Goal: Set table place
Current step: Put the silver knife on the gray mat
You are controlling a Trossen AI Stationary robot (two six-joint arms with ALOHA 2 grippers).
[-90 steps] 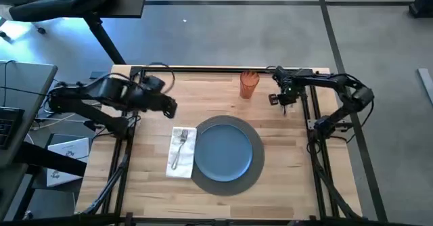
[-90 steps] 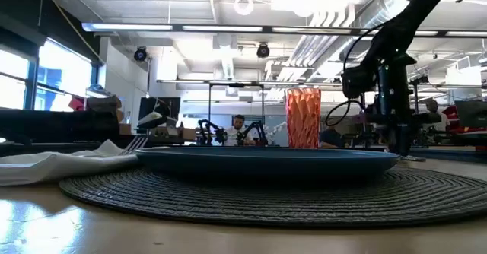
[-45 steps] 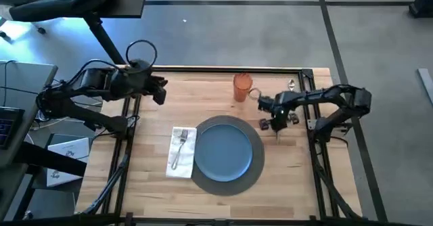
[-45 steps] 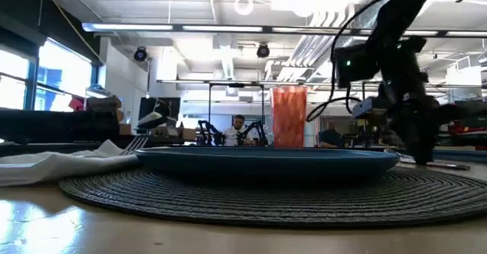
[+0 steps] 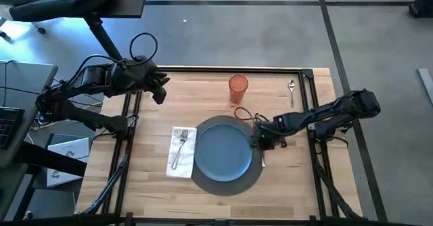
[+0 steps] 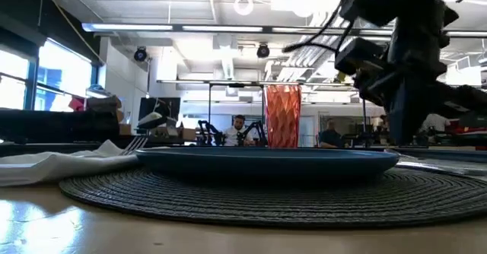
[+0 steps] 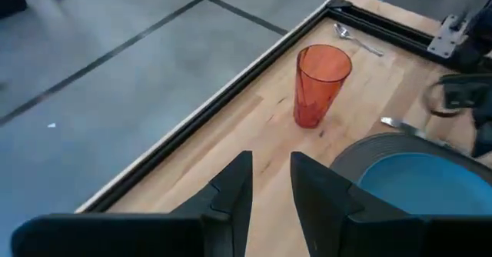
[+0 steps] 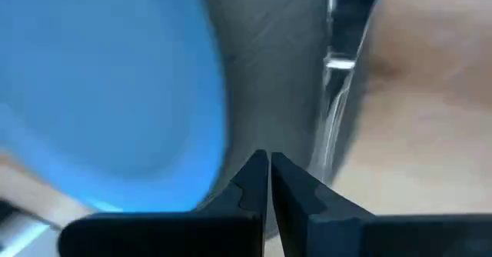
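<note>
From above, the right gripper [image 5: 262, 142] is low over the grey placemat [image 5: 256, 168], just beside the blue plate [image 5: 223, 151]; a knife [image 5: 262, 160] lies next to it. The left gripper [image 5: 160, 91] waits well away, with the fork [image 5: 178, 147] on the napkin [image 5: 174, 166] below it. At table level, the orange tumbler [image 6: 282, 116] stands behind the plate. The left wrist camera shows its fingers [image 7: 234, 191] a little apart, tumbler and spoon [image 7: 355, 38] ahead on the table [image 7: 254, 126]. The right wrist camera shows fingers pressed together, holding nothing, knife alongside.
</note>
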